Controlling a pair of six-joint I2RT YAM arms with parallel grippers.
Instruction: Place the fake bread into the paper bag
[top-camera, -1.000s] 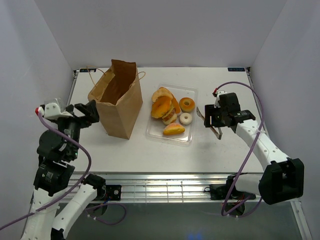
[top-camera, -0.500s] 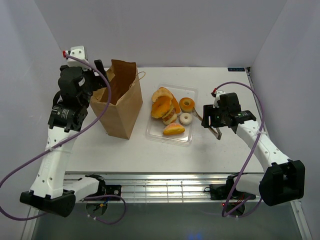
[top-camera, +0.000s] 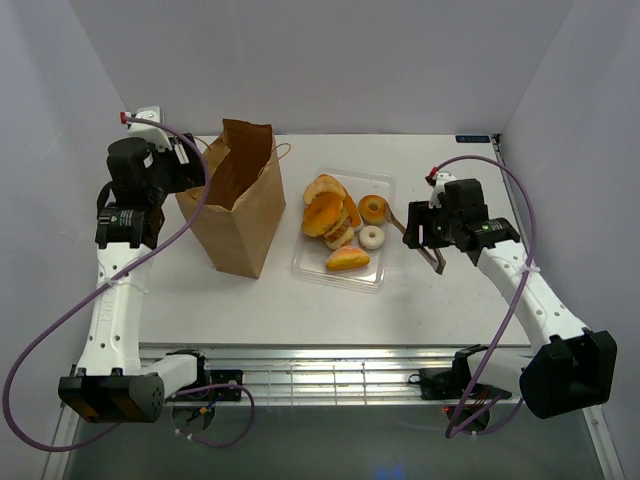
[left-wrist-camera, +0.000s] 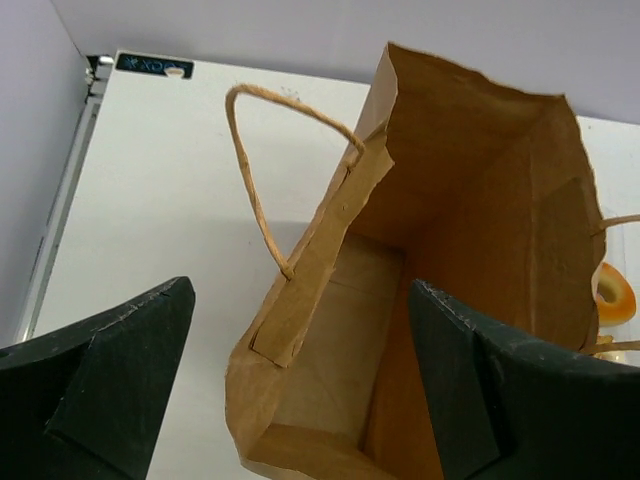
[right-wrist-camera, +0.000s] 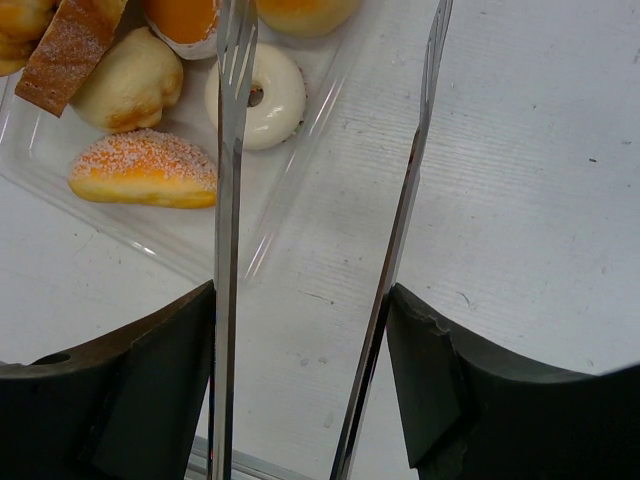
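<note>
Right tool (right-wrist-camera: 300, 300), clamped on the spread tongs (right-wrist-camera: 232, 150), has barely moved beside the tray (right-wrist-camera: 290, 130), middle of the counter (top-camera: 440, 290). Left tool (left-wrist-camera: 300, 290), fully open and empty, has swung over to straddle the paper bag (top-camera: 240, 215) rim, far-left: probably about to steady it. Fake bread (top-camera: 325, 213), glossy orange and cream, all in tray.
</note>
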